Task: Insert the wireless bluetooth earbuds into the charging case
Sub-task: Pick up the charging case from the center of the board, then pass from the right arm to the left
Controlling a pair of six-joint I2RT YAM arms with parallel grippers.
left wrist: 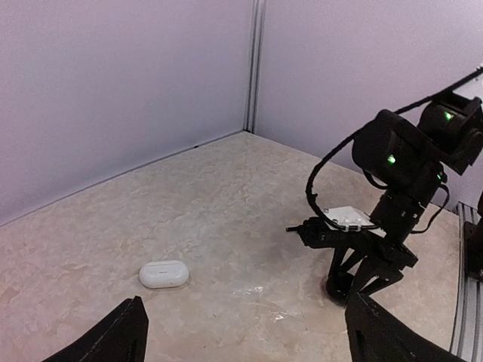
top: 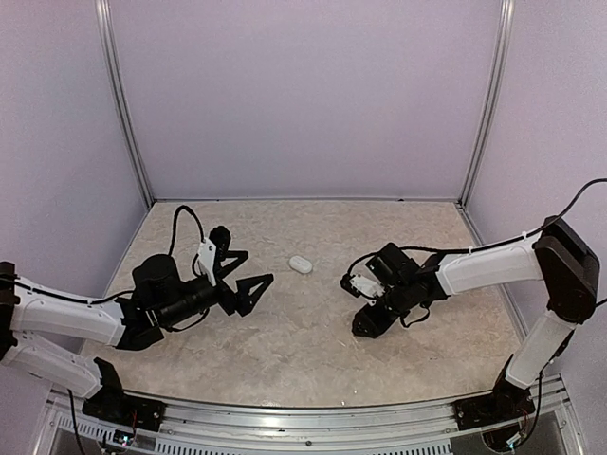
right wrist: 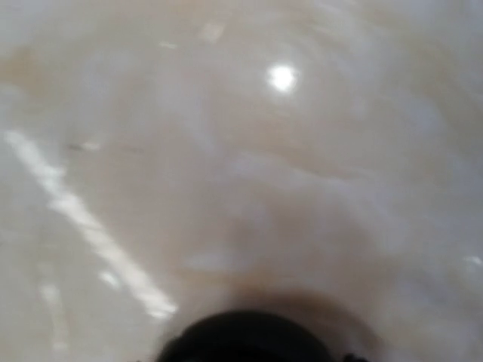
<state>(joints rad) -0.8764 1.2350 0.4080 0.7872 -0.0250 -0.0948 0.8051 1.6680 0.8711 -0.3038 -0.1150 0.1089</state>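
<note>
The charging case (top: pixel 301 264) lies closed on the table (top: pixel 285 351) between both grippers, with its long axis roughly left-to-right in the top view. The left gripper (top: pixel 258 266) is spread wide, aimed at the case but apart from it. The right gripper (top: pixel 368 325) points down at the table, and its opening cannot be determined.

Your left claw (left wrist: pixel 243 302) gapes wide toward the closed charging case (left wrist: pixel 164 274) on the table (left wrist: pixel 226 196); the right claw (left wrist: pixel 356 286) points down.
</note>
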